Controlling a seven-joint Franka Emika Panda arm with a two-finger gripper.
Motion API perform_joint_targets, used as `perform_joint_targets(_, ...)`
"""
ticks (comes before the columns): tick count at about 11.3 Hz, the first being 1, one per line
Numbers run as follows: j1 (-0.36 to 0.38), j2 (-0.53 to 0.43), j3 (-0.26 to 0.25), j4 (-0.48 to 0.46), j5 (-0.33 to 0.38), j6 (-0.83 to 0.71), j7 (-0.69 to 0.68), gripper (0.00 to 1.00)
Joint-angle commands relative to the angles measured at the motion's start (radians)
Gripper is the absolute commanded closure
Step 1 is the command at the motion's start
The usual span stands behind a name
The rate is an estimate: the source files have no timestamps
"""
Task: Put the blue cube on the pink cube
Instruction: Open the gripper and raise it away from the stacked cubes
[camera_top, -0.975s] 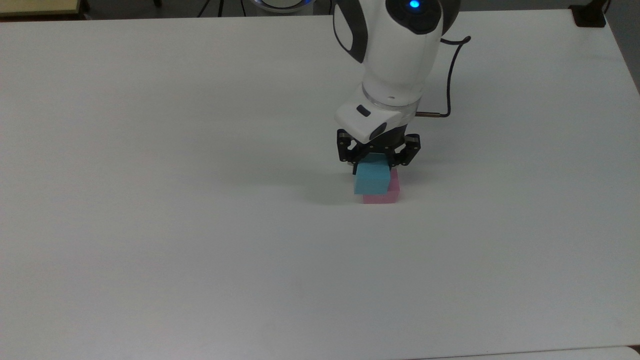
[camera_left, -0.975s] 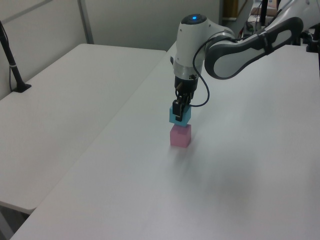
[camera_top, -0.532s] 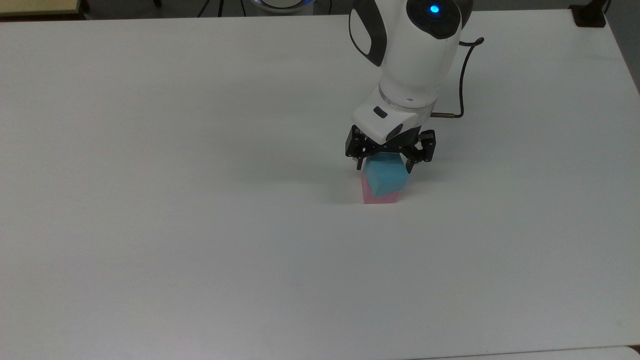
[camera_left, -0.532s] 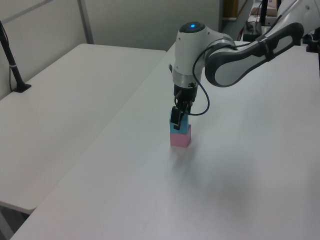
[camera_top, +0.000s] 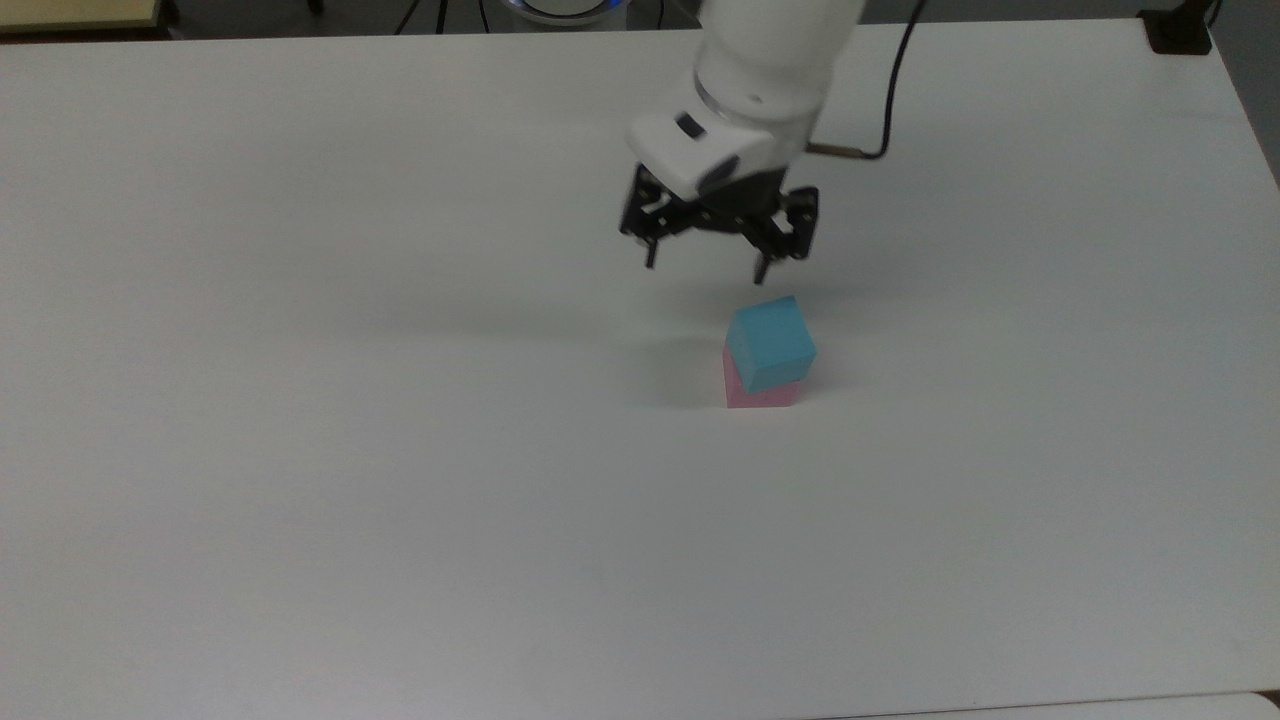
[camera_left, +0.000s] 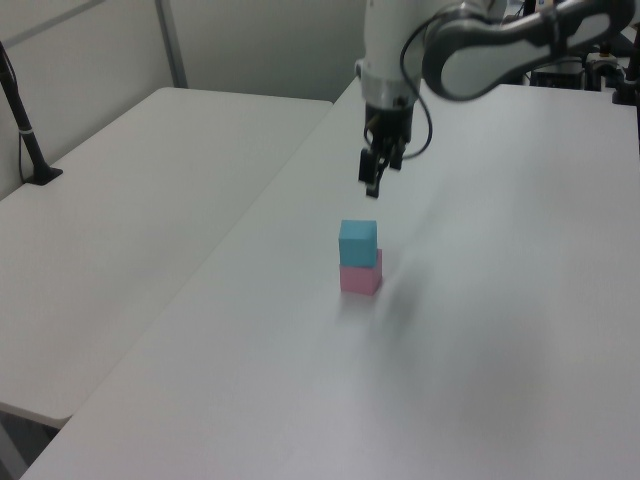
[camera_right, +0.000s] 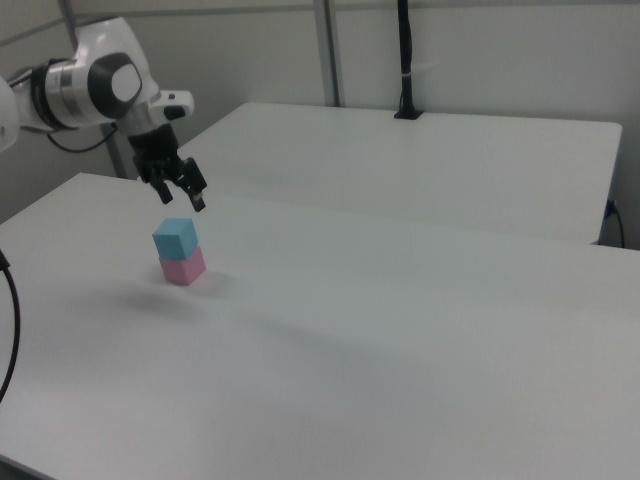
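White tabletop (camera_top: 300, 450) fills the scene, with a second white table (camera_right: 450, 160) beyond it in the right view. Above it hangs the gripper (camera_top: 706, 262), pointing down, its black fingers spread wide and holding nothing, the white arm (camera_left: 480, 45) reaching in from the left view's upper right. Below and clear of the fingertips, the blue cube (camera_top: 770, 343) sits on the pink cube (camera_top: 760, 394), slightly twisted. No writing is legible.

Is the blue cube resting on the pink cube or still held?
Resting on it: the blue cube sits atop the pink cube; the open pincer hangs above.
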Motion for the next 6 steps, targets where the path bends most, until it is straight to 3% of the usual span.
perform_joint_targets(1, -0.081, -0.115, -0.003, -0.065, -0.003, -0.058, -0.076, 0.0)
perform_joint_targets(3, -0.107, -0.162, -0.006, -0.065, 0.069, -0.103, -0.092, 0.0)
perform_joint_targets(6, -0.151, -0.218, -0.008, -0.065, 0.108, -0.187, -0.159, 0.0)
